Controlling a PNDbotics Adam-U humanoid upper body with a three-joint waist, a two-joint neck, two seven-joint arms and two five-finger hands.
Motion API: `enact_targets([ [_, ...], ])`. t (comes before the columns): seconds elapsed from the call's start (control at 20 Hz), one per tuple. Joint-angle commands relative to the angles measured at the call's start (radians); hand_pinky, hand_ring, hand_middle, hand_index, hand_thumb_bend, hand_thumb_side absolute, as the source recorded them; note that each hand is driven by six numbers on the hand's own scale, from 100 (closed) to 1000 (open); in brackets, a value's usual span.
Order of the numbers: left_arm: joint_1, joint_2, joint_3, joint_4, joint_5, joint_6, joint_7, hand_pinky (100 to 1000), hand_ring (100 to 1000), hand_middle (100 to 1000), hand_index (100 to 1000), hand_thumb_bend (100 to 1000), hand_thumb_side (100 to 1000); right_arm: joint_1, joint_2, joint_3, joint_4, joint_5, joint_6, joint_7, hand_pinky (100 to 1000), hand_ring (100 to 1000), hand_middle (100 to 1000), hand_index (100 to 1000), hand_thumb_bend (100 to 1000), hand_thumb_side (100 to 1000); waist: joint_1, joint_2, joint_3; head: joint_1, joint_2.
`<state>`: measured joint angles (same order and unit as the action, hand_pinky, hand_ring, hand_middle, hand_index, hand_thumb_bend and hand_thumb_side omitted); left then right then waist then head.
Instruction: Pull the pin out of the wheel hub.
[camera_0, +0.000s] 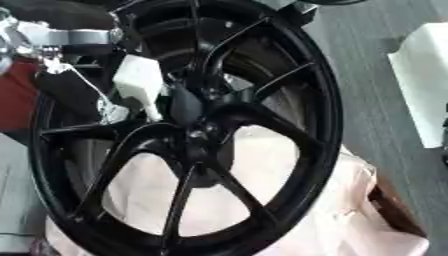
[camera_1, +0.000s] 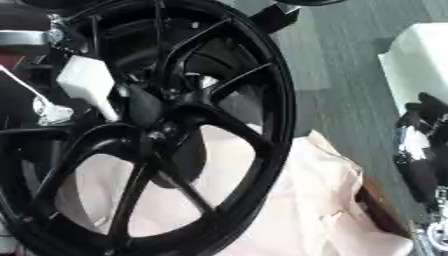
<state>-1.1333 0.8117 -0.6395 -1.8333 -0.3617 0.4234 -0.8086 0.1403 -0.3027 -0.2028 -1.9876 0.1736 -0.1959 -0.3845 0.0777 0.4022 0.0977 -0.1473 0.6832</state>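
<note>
My left arm comes in from the upper left, and my left hand (camera_0: 144, 82), in its white cover, reaches through the spokes of the big glossy black alloy wheel (camera_0: 297, 75) to its dark central hub (camera_0: 194, 131), which sits just right of and slightly farther away than my fingers. I cannot tell whether those fingers are spread or pinching anything, and I cannot make out the pin itself among the black parts at the hub. My right hand (camera_1: 418, 145) hangs idle at the far right edge, dark fingers relaxed, well apart from the wheel. So the left is much nearer. The wheel leans over pale pink cloth (camera_0: 350, 220). No writing is legible.
</note>
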Motion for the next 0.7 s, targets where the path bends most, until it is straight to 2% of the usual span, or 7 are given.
enact_targets([
  [0.05, -0.005, 0.045, 0.056, -0.035, -0.004, 0.079, -0.048, 659, 490, 303, 458, 100, 204, -0.003, -0.004, -0.004, -0.012, -0.004, 0.0, -0.004, 769, 796, 693, 844, 100, 601, -0.005, -0.018, 0.001, -0.003, -0.013],
  [0.25, 0.013, 0.059, 0.12, -0.068, 0.009, 0.086, -0.002, 652, 478, 286, 455, 100, 216, 0.0, -0.002, -0.005, -0.012, -0.006, -0.001, -0.004, 769, 797, 693, 843, 100, 598, -0.009, -0.021, 0.004, -0.004, -0.014],
  [0.45, 0.045, 0.08, 0.228, -0.075, 0.023, 0.091, 0.089, 649, 468, 269, 459, 100, 237, 0.005, -0.002, -0.008, -0.012, -0.004, -0.008, -0.006, 770, 797, 693, 843, 100, 595, -0.015, -0.025, 0.01, -0.007, -0.013],
  [0.7, 0.083, 0.111, 0.366, 0.031, 0.015, 0.084, 0.227, 649, 462, 255, 461, 100, 254, 0.01, -0.004, -0.012, -0.012, -0.004, -0.012, -0.008, 770, 797, 694, 842, 100, 592, -0.02, -0.031, 0.022, -0.01, -0.009],
])
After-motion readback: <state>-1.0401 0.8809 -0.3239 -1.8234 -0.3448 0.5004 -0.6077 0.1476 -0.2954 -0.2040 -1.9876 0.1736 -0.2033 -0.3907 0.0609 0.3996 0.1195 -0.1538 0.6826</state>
